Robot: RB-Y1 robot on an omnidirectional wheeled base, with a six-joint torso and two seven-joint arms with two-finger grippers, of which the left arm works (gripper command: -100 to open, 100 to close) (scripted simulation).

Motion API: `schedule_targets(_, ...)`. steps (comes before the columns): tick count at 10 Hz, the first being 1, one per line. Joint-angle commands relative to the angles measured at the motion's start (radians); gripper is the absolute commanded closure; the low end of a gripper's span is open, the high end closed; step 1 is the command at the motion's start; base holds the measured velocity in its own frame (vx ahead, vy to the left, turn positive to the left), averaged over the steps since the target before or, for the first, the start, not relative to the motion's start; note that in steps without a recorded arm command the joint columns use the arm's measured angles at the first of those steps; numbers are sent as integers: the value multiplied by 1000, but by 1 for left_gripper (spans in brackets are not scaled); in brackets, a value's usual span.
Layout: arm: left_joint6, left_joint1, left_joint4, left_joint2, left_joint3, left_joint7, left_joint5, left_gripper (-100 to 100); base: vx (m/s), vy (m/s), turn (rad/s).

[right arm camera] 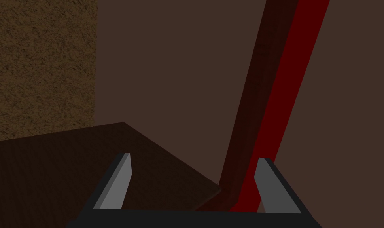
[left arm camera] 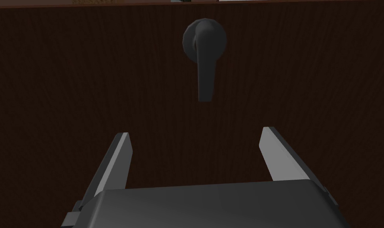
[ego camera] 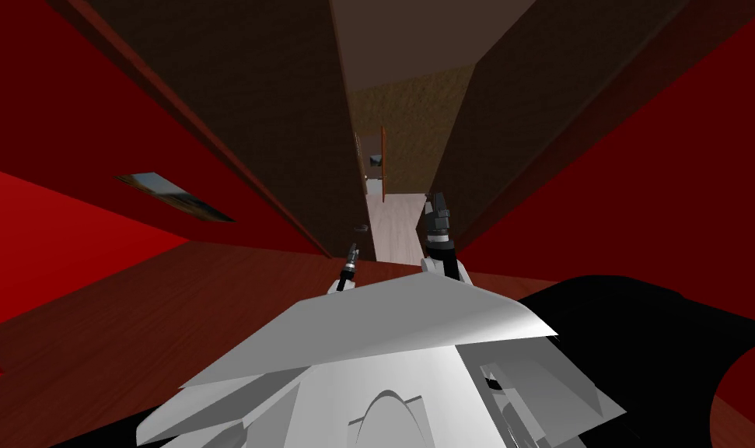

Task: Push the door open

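Note:
The dark brown door (ego camera: pixel 274 117) stands ajar on my left, with a narrow gap at its edge. Its dark lever handle (ego camera: pixel 360 228) sits low near that edge. My left gripper (ego camera: pixel 351 257) is just short of the door face, open. In the left wrist view the lever handle (left arm camera: pixel 205 59) hangs a little beyond the open left gripper (left arm camera: pixel 195 138), with nothing between the fingers. My right gripper (ego camera: pixel 438 206) is raised in the gap. The right wrist view has the right gripper (right arm camera: pixel 193 164) open and empty, beside a dark brown frame strip (right arm camera: pixel 254 99).
Through the gap lies a pale floor (ego camera: pixel 395 225) and a far wall with another door (ego camera: pixel 375 167). A dark brown surface (ego camera: pixel 539 101) flanks the gap on the right. Red walls (ego camera: pixel 49 117) run on both sides, and a picture (ego camera: pixel 173 196) hangs on the left one.

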Motion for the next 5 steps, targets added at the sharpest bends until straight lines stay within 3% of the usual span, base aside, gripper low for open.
schedule_targets(1,-6,-13,33,-1,-4,5,1,-100,144,57,-39)
schedule_targets(3,-12,-26,66,-6,-8,7,2,-100,155,46,-39)
schedule_targets(5,-12,-26,68,-6,-8,8,1,-100,67,35,-13)
